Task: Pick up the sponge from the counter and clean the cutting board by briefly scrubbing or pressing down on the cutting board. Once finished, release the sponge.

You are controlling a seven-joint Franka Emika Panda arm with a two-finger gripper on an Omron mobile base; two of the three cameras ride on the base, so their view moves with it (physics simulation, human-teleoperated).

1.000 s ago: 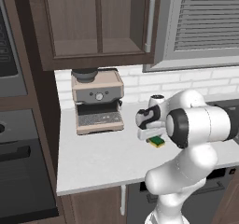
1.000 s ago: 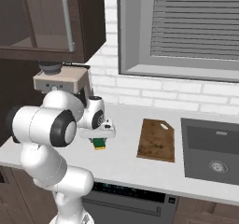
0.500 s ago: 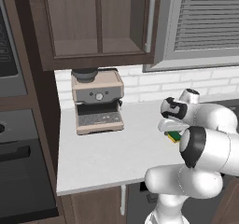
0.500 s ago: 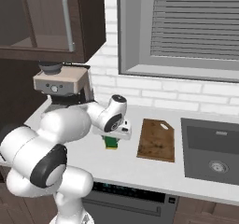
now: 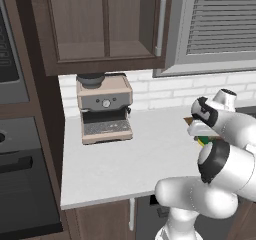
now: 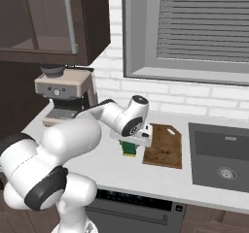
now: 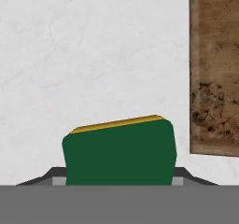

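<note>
Sponge (image 7: 119,153) sits clamped between my claw's (image 7: 119,178) fingers, green face toward the hand camera, lifted above the counter (image 7: 70,55). It hangs just beside the cutting board's (image 6: 164,145) edge nearest the coffee machine (image 6: 62,91).

- Glossy white arm (image 6: 73,144) of bulbous, rounded segments, seen from the base cameras.
- Dark bands ring the joints (black or charcoal, hard to say).
- No visible cables, but a round white emblem near the gripper.
</note>
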